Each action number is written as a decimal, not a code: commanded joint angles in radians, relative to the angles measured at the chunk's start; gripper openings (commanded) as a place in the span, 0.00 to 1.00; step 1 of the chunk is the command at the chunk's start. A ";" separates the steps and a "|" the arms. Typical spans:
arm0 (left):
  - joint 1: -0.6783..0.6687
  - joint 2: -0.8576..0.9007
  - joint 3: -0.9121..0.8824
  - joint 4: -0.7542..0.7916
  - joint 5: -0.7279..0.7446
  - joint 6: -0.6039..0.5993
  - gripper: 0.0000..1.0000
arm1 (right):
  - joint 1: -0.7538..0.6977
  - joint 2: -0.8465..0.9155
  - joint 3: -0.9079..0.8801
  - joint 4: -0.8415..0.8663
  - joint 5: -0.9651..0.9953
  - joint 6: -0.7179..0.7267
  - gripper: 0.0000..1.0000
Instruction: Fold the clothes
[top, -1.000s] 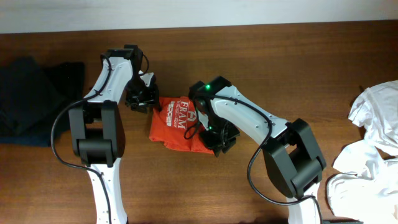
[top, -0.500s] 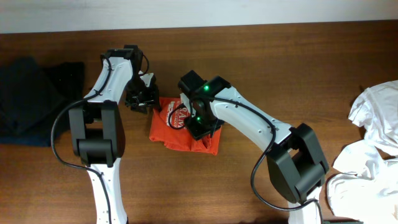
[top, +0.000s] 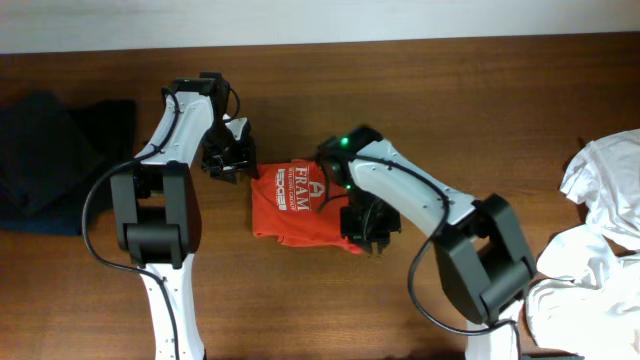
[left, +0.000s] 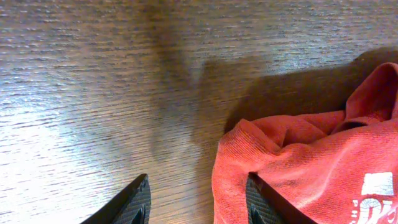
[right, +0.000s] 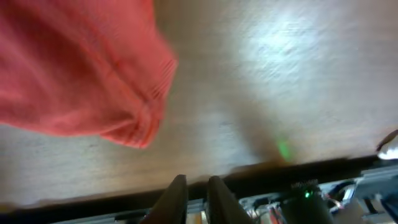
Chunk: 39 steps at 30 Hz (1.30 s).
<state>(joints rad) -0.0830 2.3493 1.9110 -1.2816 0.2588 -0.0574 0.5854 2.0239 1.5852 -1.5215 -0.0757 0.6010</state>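
Note:
The red-orange T-shirt (top: 300, 205) lies as a folded bundle at the table's middle, its white lettering facing up. My left gripper (top: 228, 162) is open at the shirt's upper left corner. In the left wrist view (left: 199, 202) one finger rests on bare wood and the other on the shirt's edge (left: 311, 168). My right gripper (top: 368, 226) is at the shirt's right edge. In the right wrist view (right: 196, 196) its fingers are shut and empty, and the shirt (right: 74, 68) lies just ahead of them.
Dark navy garments (top: 50, 160) are piled at the far left. White shirts (top: 600, 175) (top: 580, 285) lie crumpled at the right edge. The table's front edge (right: 261, 171) runs well away from the right gripper.
My right gripper swept left over the shirt, then came back to its right edge. The shirt has shifted a little right and lies flatter. The left arm has not moved.

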 joint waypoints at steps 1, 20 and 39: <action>-0.003 -0.005 0.065 -0.024 0.011 -0.002 0.49 | -0.042 -0.109 0.103 0.085 0.002 -0.214 0.16; -0.129 0.116 0.151 -0.269 -0.008 0.023 0.33 | -0.325 -0.026 -0.092 0.660 0.042 -0.515 0.09; -0.183 0.007 -0.062 0.014 0.159 0.343 0.37 | -0.147 -0.026 -0.305 0.573 -0.559 -0.381 0.10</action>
<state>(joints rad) -0.2680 2.3638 1.8767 -1.2877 0.4290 0.2676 0.4320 2.0003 1.2877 -0.9691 -0.6189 0.1905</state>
